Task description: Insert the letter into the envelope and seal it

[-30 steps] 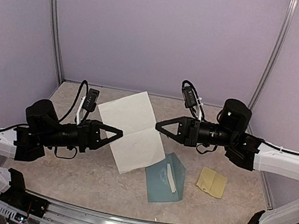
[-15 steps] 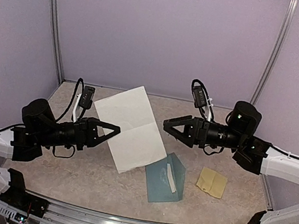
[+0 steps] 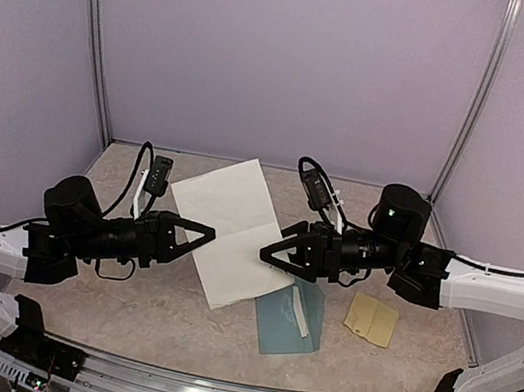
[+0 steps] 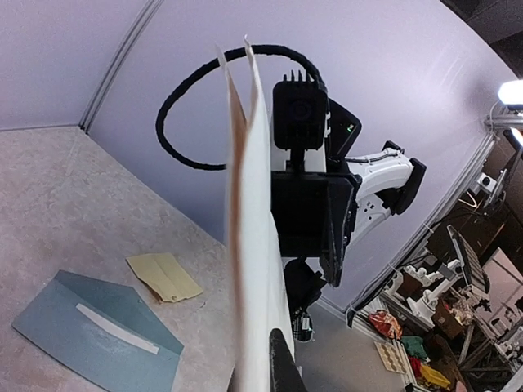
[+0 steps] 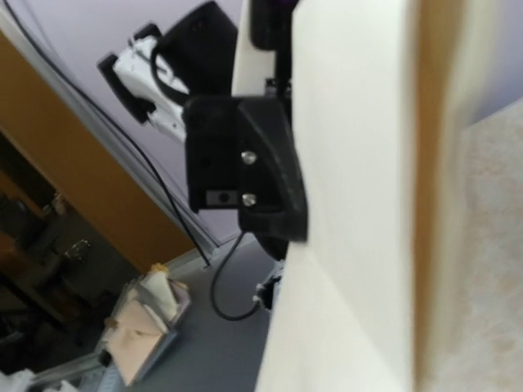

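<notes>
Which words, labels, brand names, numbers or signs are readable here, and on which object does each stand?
None: no text can be read in any view.
letter: blank on the side that shows.
envelope: plain teal, white strip, no print.
sticker sheet: plain yellow, no print visible.
background clutter in the wrist views: too blurred to read.

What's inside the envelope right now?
Nothing sticks out of the envelope, lying open with its white strip bare. The pocket's inside is covered by its own paper. The letter is in the air, pinched by the left gripper.
</notes>
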Tool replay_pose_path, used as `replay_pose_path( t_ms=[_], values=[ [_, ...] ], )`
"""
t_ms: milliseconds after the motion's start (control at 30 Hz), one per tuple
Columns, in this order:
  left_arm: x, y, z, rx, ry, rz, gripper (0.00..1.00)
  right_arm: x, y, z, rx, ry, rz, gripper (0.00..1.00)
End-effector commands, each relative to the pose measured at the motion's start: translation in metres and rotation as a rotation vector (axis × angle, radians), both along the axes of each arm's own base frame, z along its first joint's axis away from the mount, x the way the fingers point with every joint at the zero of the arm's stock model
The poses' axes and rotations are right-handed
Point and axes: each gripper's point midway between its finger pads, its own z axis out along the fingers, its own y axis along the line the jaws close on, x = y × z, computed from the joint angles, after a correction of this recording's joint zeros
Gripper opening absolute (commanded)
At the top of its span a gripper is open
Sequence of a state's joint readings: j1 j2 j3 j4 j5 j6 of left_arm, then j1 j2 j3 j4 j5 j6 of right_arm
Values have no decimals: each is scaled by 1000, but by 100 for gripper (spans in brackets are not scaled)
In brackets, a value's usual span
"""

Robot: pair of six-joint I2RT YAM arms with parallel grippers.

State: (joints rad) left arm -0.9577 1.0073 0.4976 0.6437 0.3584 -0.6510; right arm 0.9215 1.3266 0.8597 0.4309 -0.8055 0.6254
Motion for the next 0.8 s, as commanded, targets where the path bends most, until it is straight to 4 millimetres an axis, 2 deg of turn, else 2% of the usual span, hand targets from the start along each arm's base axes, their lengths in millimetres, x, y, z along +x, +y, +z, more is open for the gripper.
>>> replay_pose_path(
  t_ms=[0,33,67,133,167,300,400,500,600,767],
  values=[
    [0,-4,12,-25,-10,-1,0,-7,5,12,42,-27,43,19],
    [2,-4,11,-13,-14,7,6,-5,5,12,40,-30,29,7],
    [7,-3,5,25,-2,38,16,-1,5,11,29,-29,5,0],
    [18,3,3,85,-3,117,38,6,5,7,-7,-32,-44,0],
    [25,8,1,126,-4,166,45,7,4,4,-23,-32,-55,0],
    [46,36,11,255,-34,357,58,10,0,-1,-58,-24,-74,0],
    [58,58,19,324,-51,488,63,15,-3,-5,-88,-11,-101,0],
    [60,63,30,357,-87,512,61,22,-5,-8,-109,9,-126,0],
    [53,52,42,355,-135,449,56,30,-7,-13,-130,42,-156,0],
    [27,20,52,348,-236,314,51,47,-11,-26,-168,117,-199,0]
  ],
)
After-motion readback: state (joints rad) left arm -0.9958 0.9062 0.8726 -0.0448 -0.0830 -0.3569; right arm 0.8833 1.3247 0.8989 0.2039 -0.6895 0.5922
